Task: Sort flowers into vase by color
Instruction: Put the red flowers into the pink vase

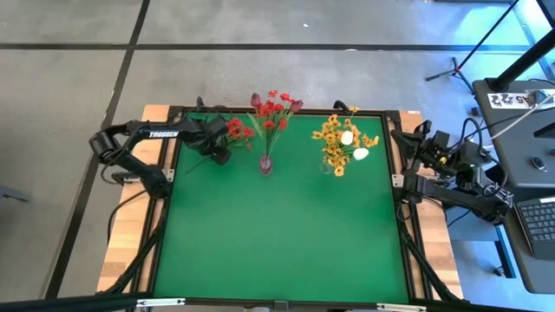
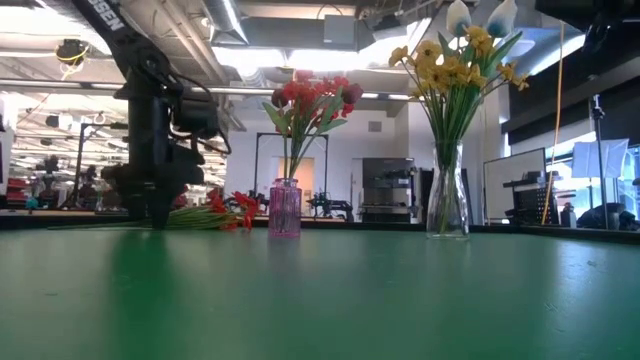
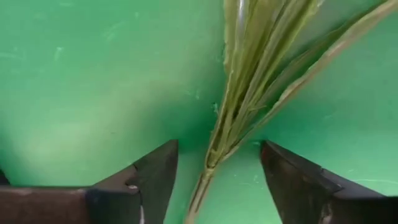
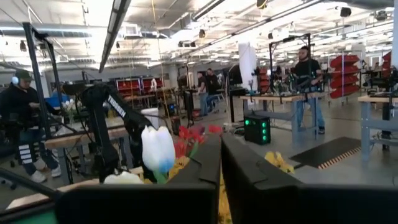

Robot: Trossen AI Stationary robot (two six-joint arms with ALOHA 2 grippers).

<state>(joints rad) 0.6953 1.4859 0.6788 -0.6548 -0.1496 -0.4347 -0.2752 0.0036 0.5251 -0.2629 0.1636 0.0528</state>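
A red clustered spray (image 1: 239,130) lies flat on the green mat, its green stem (image 3: 214,149) running toward the left arm. My left gripper (image 3: 217,180) is open and down at the mat (image 2: 155,212), one finger on each side of the stem, touching neither side. A pink vase (image 1: 265,164) holds red sprays and maroon buds (image 2: 310,100). A clear glass vase (image 2: 447,205) holds yellow-orange sprays (image 1: 334,143) and white buds (image 1: 348,138). My right gripper (image 4: 221,168) waits shut at the table's right edge (image 1: 414,143).
The two vases stand side by side near the table's far edge. The green mat (image 1: 277,234) stretches bare from them to the near edge. A black frame (image 1: 165,199) rims the mat. Workbenches and people show in the room beyond.
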